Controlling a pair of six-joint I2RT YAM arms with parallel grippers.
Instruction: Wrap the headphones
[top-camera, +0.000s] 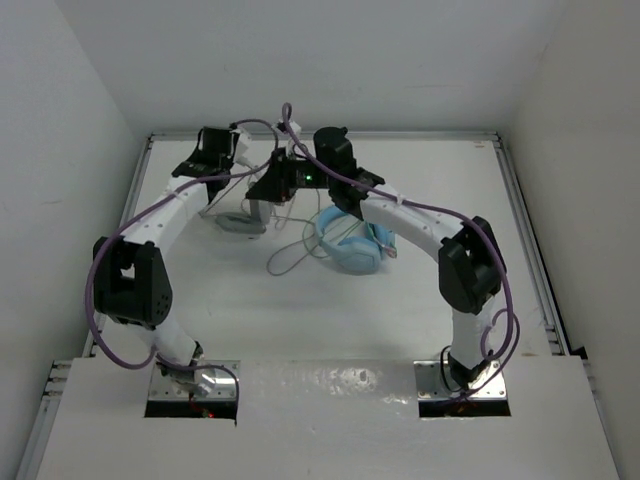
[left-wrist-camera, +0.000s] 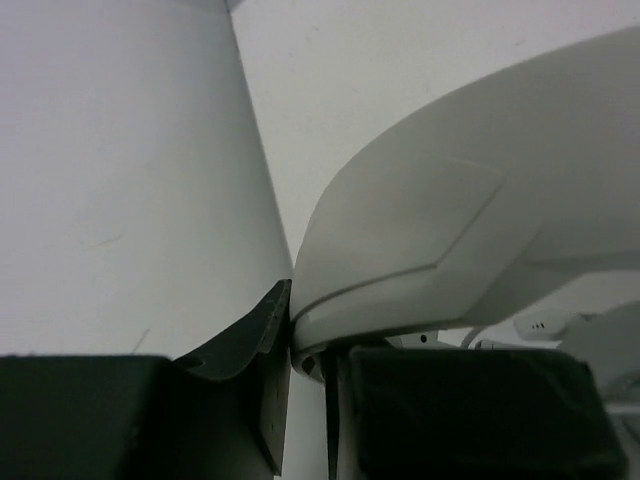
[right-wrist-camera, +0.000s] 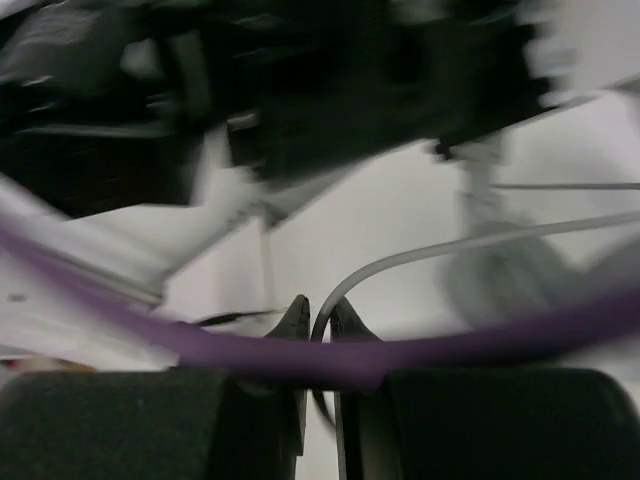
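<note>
White headphones (top-camera: 248, 218) sit on the worktop (top-camera: 300, 330) at the far side, left of centre, grey ear cup down on the surface and the headband rising under the two wrists. Left tool (left-wrist-camera: 305, 332) is pressed together on the headband edge: the wide white band (left-wrist-camera: 450, 220) fills the left wrist view, with its lower rim caught between the dark pads. Right tool (right-wrist-camera: 318, 322) has its tips nearly together, one on each side of the thin grey cable (right-wrist-camera: 420, 258) – pinching it, with no gap beyond the wire itself. The cable arcs up and off to the right from the tips; the view is blurred, so detail beyond that can't be told. A purple robot lead (right-wrist-camera: 450, 345) crosses in front of the right fingers. From above, loose grey cable loops (top-camera: 285, 258) lie on the worktop between the white set and the light blue headphones (top-camera: 350, 245) – those lie just right of centre, under the right forearm, apart from both tools.
</note>
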